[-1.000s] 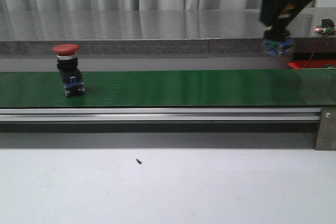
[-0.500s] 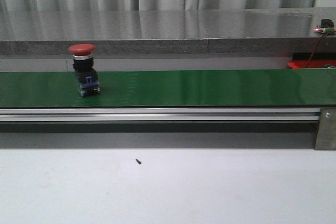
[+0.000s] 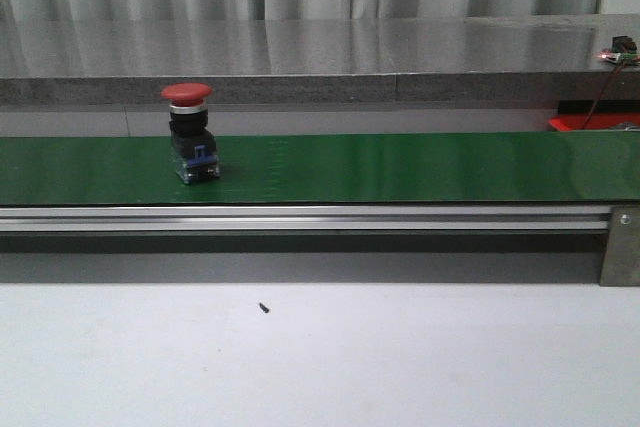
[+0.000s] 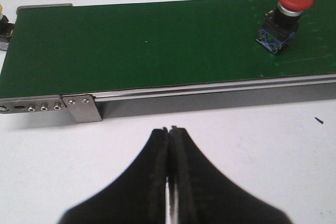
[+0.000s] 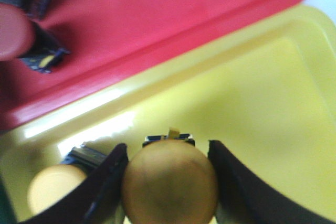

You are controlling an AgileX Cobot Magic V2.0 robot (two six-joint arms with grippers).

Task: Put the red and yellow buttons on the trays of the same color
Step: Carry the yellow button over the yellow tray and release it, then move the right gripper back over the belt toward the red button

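A red button (image 3: 189, 144) with a mushroom cap stands upright on the green conveyor belt (image 3: 400, 167), toward the belt's left part in the front view, its black body and blue base leaning slightly. From the left wrist camera the same red button (image 4: 284, 17) sits at about two o'clock from the left gripper (image 4: 169, 129), well apart from it; that gripper's fingers are clenched together with nothing between them, over the white bench (image 4: 247, 129).

At the belt's far right, about three o'clock of the front view, a sliver of the red tray (image 3: 590, 123) shows.

The right gripper (image 5: 168, 153) grasps a yellow button (image 5: 169, 182) between its dark fingers (image 5: 107, 182), over the yellow tray (image 5: 262, 108). Another yellow button (image 5: 52, 195) lies in that tray just beside it. The red tray (image 5: 184, 9) adjoins it at twelve o'clock, holding red buttons (image 5: 16, 32).
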